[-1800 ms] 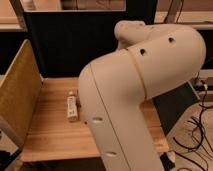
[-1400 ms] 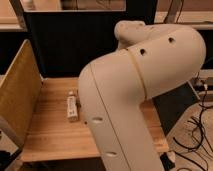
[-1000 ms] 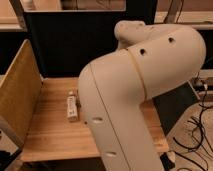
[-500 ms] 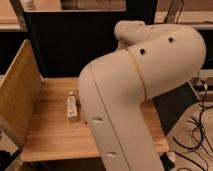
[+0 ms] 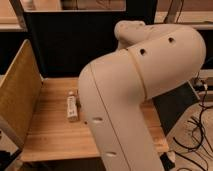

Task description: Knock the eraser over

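Observation:
The eraser is a small narrow whitish block with a greyer strip, on the wooden table just left of my arm. My large cream arm fills the middle and right of the camera view and hides the table behind it. My gripper is not in view; the arm hides it or it lies outside the frame.
A tan upright panel stands along the table's left side. A dark backboard rises behind the table. Black cables lie on the floor at the right.

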Controlling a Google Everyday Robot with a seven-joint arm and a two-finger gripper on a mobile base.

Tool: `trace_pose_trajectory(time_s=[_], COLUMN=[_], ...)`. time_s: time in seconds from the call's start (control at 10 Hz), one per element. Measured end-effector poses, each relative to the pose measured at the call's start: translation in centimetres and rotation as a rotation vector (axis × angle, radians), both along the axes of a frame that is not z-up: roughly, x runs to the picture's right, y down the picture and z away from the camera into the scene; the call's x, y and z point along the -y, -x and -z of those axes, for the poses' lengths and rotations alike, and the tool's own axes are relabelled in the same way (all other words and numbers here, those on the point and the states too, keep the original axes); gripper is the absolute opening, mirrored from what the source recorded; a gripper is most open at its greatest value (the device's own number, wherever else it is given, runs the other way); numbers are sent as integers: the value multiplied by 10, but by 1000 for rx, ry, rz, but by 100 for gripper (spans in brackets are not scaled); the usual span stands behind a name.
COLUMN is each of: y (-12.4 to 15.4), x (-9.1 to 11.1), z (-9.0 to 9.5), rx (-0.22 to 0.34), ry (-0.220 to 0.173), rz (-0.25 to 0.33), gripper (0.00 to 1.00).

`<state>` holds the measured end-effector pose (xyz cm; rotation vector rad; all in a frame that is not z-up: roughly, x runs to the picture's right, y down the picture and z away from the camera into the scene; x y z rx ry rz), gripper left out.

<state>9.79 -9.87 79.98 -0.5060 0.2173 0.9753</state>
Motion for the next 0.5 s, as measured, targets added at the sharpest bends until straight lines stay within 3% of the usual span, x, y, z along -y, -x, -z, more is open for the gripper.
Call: trace_pose_trajectory(time_s=[0.3, 0.4, 0.5], y=[4, 24, 38], x=[-3, -16, -25], z=[0, -1, -1], rx=[13, 58, 86], ry=[8, 41, 63], rz=[2, 16, 31], gripper=[9, 1, 0])
